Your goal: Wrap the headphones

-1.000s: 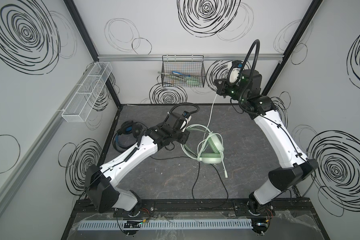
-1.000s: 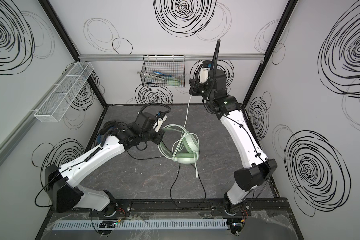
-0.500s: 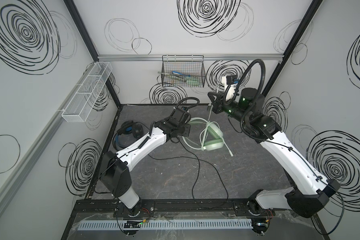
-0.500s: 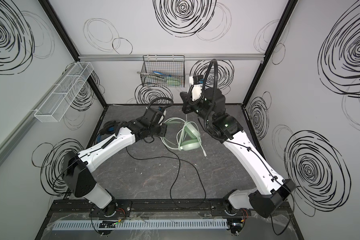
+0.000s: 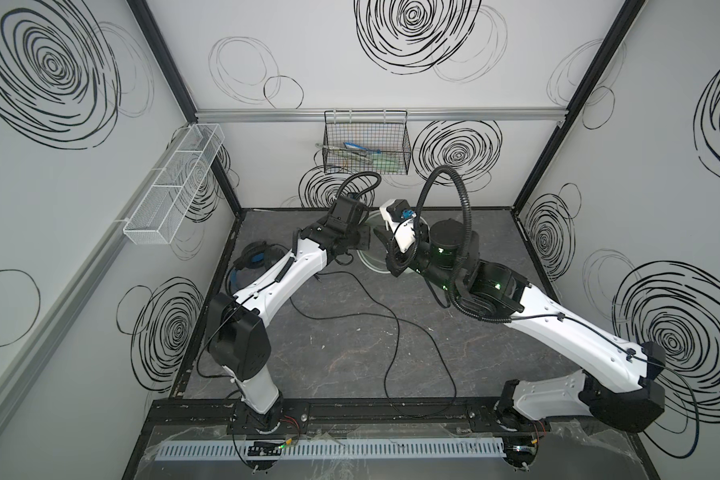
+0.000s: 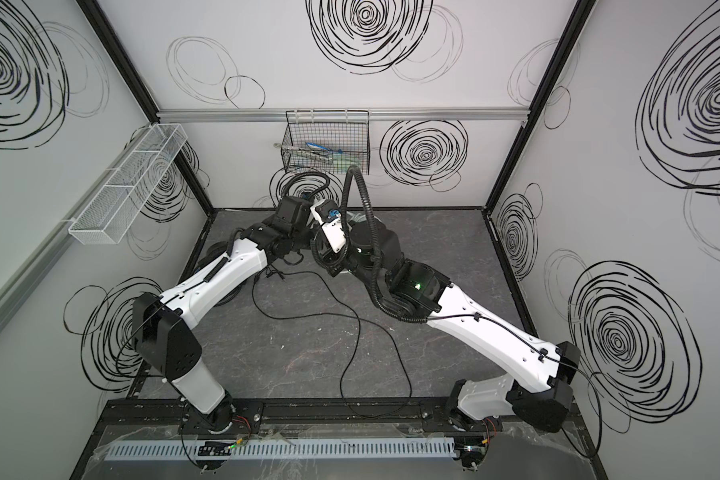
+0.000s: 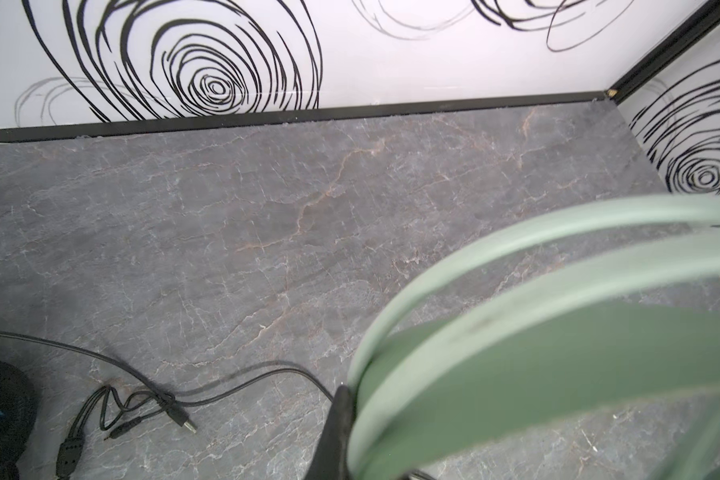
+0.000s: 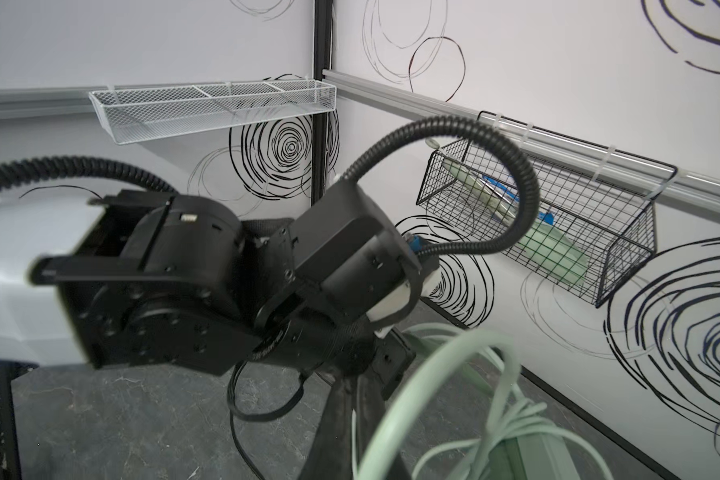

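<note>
The mint-green headphones are held near the back wall between my two arms, mostly hidden in both top views; only a pale loop [image 5: 370, 262] shows. In the left wrist view their headband [image 7: 558, 257] fills the near side, with my left gripper [image 5: 360, 241] shut on it and one dark finger [image 7: 337, 432] showing beside it. My right gripper [image 8: 355, 386] is shut on a thin strand of the white cord, beside the bundled cord loops [image 8: 512, 419]. The black headphones [image 5: 252, 259] lie on the floor at the left, partly under my left arm. Their black cord [image 5: 391, 328] trails forward.
A black wire basket [image 5: 366, 149] holding tools hangs on the back wall just above the grippers. A white mesh shelf [image 5: 175, 183] is on the left wall. The black cord's plugs [image 7: 175, 411] lie on the grey floor beside my left gripper.
My right gripper has come down from high at the back wall to meet the left one. My left arm has stretched toward the back, carrying the mint headphones off the mid-floor.
</note>
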Robot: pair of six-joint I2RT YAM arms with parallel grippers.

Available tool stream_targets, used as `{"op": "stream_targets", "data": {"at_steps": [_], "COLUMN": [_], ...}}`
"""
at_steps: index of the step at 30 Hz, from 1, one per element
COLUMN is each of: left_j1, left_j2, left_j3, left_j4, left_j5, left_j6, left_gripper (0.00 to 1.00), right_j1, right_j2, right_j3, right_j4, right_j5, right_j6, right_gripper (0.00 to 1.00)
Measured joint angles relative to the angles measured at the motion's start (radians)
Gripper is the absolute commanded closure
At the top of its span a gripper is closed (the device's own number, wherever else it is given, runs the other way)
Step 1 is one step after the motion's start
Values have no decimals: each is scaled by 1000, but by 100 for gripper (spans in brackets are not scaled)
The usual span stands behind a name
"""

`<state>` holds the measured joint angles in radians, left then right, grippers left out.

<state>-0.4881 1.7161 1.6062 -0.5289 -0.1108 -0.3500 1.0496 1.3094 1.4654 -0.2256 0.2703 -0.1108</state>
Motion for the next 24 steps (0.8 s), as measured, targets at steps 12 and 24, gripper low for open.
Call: {"op": "stream_targets", "data": {"at_steps": [12, 24], "left_j1": [47, 27], "left_j2": [-2, -56], "left_j3": [37, 38], "left_j4": [32, 161], "left_j5": [222, 214], "left_j6": [-104, -328], "left_gripper": [100, 100], "right_j1": [44, -106], "right_j2": [-143, -218], "right_j3": [-163, -237], "right_j4": [88, 172], "right_j5": [23, -41], "right_j6": [21, 188], "right_gripper": [99, 94]}}
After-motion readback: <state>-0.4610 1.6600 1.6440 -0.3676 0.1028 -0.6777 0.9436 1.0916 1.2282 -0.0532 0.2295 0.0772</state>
